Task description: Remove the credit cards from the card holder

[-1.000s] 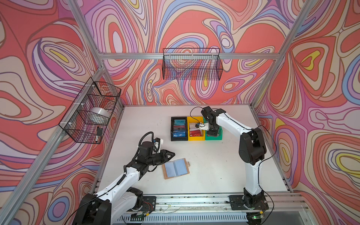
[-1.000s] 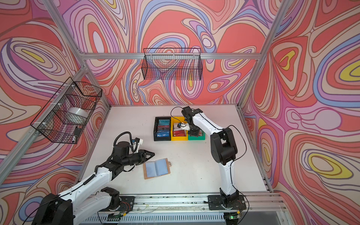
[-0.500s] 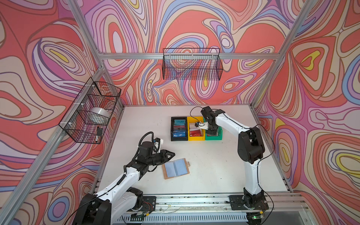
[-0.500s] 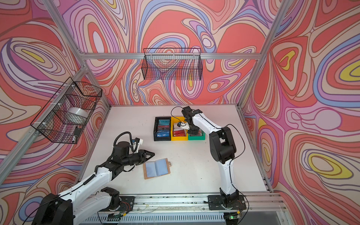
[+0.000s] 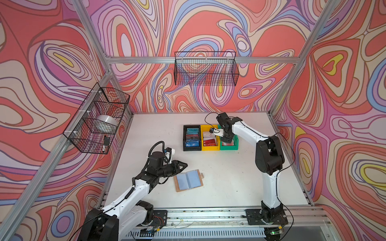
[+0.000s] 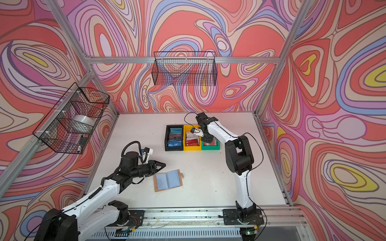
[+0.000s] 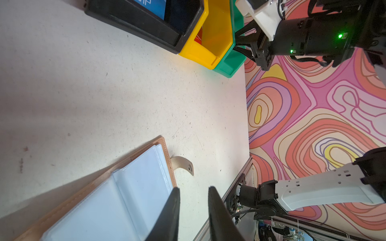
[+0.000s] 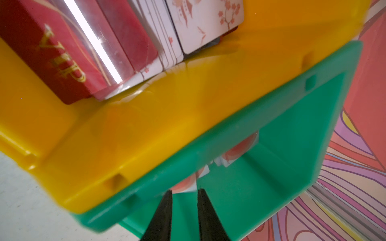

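Tan, leather-like covers frame the card holder point(image 5: 189, 180), which lies open and flat on the white table point(image 5: 229, 183) toward its front, with bluish-grey sleeve pages facing up and the snap tab point(image 7: 183, 164) poking out at one side. The left gripper point(image 7: 193, 188) hangs just beside the holder's rear edge; its two dark fingers are parted by a narrow gap with nothing between them. Well apart, at the back of the table, three bins stand side by side and touching: a black bin point(image 5: 184, 137) holding a blue card point(image 5: 192, 143) lettered "VIP", a yellow bin point(image 5: 210, 148) with a dark red card point(image 8: 52, 56) (gold "VIP" on it) leaning against a stack of white blossom-printed cards point(image 8: 208, 20), and a green bin point(image 5: 229, 147). The right gripper point(image 8: 183, 191) points down into the green bin, jaws slightly apart and gripping nothing, its tips just short of a white card with a red disc point(image 8: 240, 150). In both top views the right arm's wrist hides most of that bin's inside. Two wire baskets hang on the walls, a side basket point(image 5: 98, 119) and a rear basket point(image 5: 205, 68).
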`<state>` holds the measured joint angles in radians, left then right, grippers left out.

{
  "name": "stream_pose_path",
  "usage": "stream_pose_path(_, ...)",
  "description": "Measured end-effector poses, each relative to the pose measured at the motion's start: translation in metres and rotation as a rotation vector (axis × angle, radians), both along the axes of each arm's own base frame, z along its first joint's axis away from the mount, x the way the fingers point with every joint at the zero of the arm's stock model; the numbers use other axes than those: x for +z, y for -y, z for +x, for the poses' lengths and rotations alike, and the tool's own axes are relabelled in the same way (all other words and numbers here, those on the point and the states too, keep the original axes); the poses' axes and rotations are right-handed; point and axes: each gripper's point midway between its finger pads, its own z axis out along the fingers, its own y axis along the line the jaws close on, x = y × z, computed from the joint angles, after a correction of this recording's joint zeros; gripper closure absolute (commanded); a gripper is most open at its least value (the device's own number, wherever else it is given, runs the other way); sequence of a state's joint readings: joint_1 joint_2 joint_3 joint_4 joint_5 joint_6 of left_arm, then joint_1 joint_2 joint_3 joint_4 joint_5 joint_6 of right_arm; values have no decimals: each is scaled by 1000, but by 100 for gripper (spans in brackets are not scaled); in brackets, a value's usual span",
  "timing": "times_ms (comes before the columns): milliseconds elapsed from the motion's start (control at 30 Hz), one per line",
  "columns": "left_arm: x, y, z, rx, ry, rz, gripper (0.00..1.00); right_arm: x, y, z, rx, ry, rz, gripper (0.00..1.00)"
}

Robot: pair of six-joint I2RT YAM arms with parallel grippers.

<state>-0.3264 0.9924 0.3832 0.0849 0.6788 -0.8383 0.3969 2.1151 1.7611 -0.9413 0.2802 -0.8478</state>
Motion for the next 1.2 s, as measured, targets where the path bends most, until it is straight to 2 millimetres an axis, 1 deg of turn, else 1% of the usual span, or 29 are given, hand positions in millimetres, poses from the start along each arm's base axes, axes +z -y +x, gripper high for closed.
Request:
stream_pose_path(267, 2, -1, -1, 6, 6, 3, 73, 0, 0, 1, -13, 1, 12, 74)
stream_pose_path(400, -3, -4, -3, 8, -4, 29, 71, 2, -5, 2, -73, 8, 107, 73)
stream_pose_path(467, -6, -7, -4, 15, -15, 51, 69, 8, -7, -1, -119, 20, 201, 72)
stream_pose_path(533, -5, -10, -1, 27, -11, 77, 67, 23, -4, -6, -173, 47, 305, 68)
stream_pose_path(567, -1, -12, 2, 38, 1, 90, 66, 35, 0, -11, -207, 70, 366, 66)
stream_pose_path(600, 6, -13, 7, 49, 23, 103, 64, 50, 6, -16, -243, 102, 426, 59)
stream_pose_path(633, 13, -15, 10, 60, 39, 113, 61, 62, 11, -19, -265, 131, 471, 49)
stream_pose_path(667, 23, -18, 16, 77, 67, 129, 55, 79, 17, -23, -297, 174, 526, 36)
stream_pose_path(700, 32, -20, 22, 93, 95, 144, 22, 95, 25, -28, -329, 220, 575, 12)
stream_pose_path(733, 42, -23, 28, 111, 125, 162, 18, 106, 30, -31, -350, 256, 612, 2)
stream_pose_path(800, 59, -32, 39, 158, 174, 213, 15, 126, 41, -40, -386, 344, 685, 2)
stream_pose_path(833, 65, -38, 43, 184, 193, 242, 15, 131, 44, -44, -402, 374, 718, 2)
stream_pose_path(900, 73, -50, 49, 230, 225, 304, 15, 131, 53, -53, -436, 418, 772, 2)
stream_pose_path(967, 74, -63, 53, 272, 248, 370, 14, 122, 66, -60, -481, 462, 801, 2)
stream_pose_path(1033, 73, -76, 55, 311, 270, 439, 12, 108, 80, -66, -529, 511, 802, 2)
stream_pose_path(1100, 75, -90, 58, 357, 307, 506, 11, 88, 94, -71, -577, 558, 806, 2)
stream_pose_path(1200, 75, -112, 62, 433, 376, 605, 5, 59, 103, -77, -616, 595, 823, 2)
